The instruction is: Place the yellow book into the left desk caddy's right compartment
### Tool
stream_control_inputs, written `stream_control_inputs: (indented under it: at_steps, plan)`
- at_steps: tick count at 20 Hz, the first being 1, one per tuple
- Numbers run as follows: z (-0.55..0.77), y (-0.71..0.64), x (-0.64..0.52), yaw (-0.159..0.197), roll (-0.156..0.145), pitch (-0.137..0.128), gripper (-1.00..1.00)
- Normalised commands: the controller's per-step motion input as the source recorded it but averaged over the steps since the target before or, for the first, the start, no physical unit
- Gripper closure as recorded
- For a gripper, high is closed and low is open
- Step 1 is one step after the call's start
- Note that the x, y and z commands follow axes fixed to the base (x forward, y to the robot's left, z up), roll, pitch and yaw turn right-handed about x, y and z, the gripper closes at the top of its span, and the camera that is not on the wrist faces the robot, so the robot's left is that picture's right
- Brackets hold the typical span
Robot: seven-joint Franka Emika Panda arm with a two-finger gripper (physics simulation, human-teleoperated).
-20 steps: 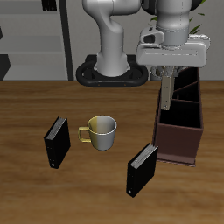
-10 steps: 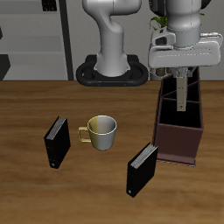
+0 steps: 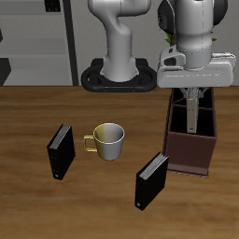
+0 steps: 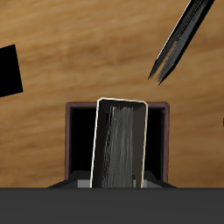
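Exterior view shows the left desk caddy, a dark maroon-brown box with inner dividers, standing on the wooden table. Directly above the caddy hangs the gripper, and the yellow book hangs from it upright, thin edge toward the camera, its lower end dipping below the caddy's rim into one of the compartments. Which compartment that is cannot be told for sure from this angle; it is one of those farther back than the caddy's nearest wall. The fingers are closed narrowly on the book's upper end, holding it.

Wrist view looks down along the yellow book, its pale-edged face standing slightly tilted inside a dark rectangular compartment of the caddy, with dark gaps on both sides of the book. No other contents show in that compartment.

Away from the caddy, a cream mug stands on the table, one black book to the left of the mug and another black book just beside the caddy's front corner.
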Motion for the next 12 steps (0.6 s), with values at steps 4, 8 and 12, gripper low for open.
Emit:
stream_control_inputs:
  at_steps: [4, 8, 12]
  plan:
    - [-0.25, -0.02, -0.01, -0.02, 0.005, 0.025, 1.0]
    - [-0.42, 0.0, -0.03, -0.013, 0.01, 0.016, 1.0]
    - [-0.27, -0.04, -0.05, -0.014, 0.016, 0.016, 1.0]
